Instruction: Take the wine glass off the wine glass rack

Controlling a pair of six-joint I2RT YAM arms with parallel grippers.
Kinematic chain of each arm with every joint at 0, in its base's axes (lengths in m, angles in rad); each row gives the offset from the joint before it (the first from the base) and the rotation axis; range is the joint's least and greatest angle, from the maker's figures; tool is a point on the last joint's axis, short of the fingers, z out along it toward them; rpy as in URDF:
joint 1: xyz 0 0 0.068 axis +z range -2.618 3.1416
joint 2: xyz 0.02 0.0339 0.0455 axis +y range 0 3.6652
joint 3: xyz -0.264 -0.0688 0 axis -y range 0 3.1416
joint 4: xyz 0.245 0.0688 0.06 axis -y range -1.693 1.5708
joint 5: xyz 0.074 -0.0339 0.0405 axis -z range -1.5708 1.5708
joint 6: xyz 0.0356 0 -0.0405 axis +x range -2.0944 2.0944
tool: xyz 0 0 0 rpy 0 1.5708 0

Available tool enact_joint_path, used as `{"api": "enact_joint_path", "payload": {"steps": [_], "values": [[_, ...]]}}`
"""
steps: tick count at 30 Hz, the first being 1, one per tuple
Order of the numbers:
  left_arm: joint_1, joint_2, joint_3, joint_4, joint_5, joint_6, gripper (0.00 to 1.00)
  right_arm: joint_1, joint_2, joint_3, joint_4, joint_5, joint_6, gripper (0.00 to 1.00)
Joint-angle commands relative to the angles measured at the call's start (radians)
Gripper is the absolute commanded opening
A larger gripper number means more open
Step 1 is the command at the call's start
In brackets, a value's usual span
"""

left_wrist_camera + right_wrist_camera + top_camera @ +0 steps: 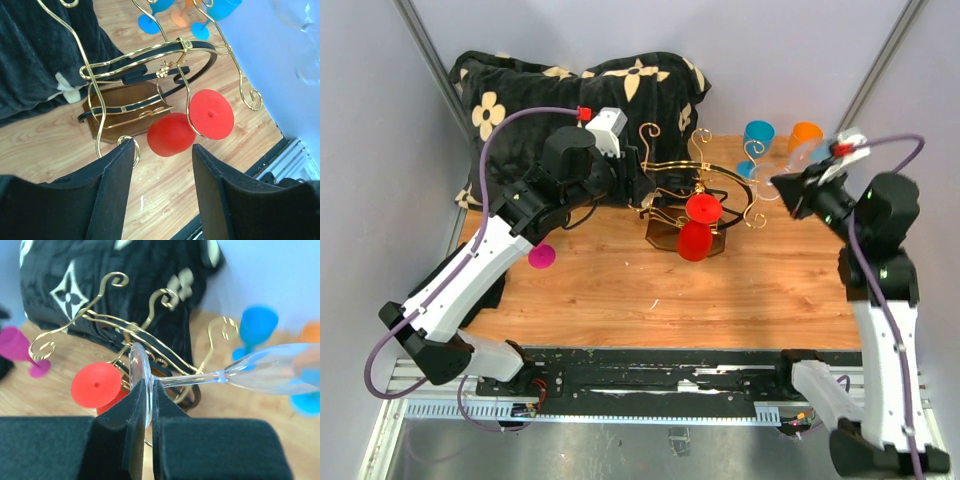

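Pinching the foot of the clear wine glass (265, 371) edge-on, the right gripper (148, 390) seems at the lifting-away step; next it should draw the glass sideways, clear of the gold scrolls. The stem lies roughly level, bowl pointing away from the wine glass rack (130, 95) just beside it; whether the foot is quite free is unclear. The left gripper (164, 148) hovers half open, empty, facing the rack's hanging red wine glass (170, 134)

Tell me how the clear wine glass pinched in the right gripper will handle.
Probably slippery: the right gripper pinches only the smooth thin foot of the clear wine glass. The bowl juts sideways on a slim stem, so it may pivot or sag. It looks thin-walled, likely fragile if knocked.
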Motion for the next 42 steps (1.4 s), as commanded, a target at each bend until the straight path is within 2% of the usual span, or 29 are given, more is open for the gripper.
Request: {"api": "enact_joint_path", "payload": {"steps": [1, 7, 11, 14, 20, 25, 31, 42], "values": [[-0.001, -0.029, 0.029, 0.024, -0.034, 0.032, 0.55, 0.263, -0.173, -0.098, 0.244, 0.146, -0.472, 0.01], [0.003, -0.063, 0.05, 0.051, -0.027, 0.033, 0.59, 0.578, -0.162, -0.094, 0.138, 0.209, -0.875, 0.01], [0.003, -0.088, 0.07, 0.05, -0.004, 0.031, 0.71, 0.838, -0.147, -0.152, 0.142, 0.454, -1.149, 0.01], [0.004, -0.124, 0.046, 0.093, -0.007, 0.009, 0.83, 0.996, -0.093, -0.159, 0.173, 0.626, -1.27, 0.01], [0.006, -0.15, 0.053, 0.139, 0.025, -0.056, 0.96, 1.107, -0.004, -0.142, 0.195, 0.696, -1.35, 0.01], [0.009, -0.117, 0.109, 0.116, 0.0, -0.077, 0.99, 1.215, 0.037, -0.154, 0.246, 0.765, -1.414, 0.01], [0.017, -0.098, 0.119, 0.144, 0.036, -0.123, 1.0, 1.289, 0.065, -0.157, 0.255, 0.831, -1.466, 0.01], [0.036, -0.055, 0.165, 0.186, 0.057, -0.167, 0.99, 1.33, 0.07, -0.168, 0.248, 0.821, -1.475, 0.01]]}}
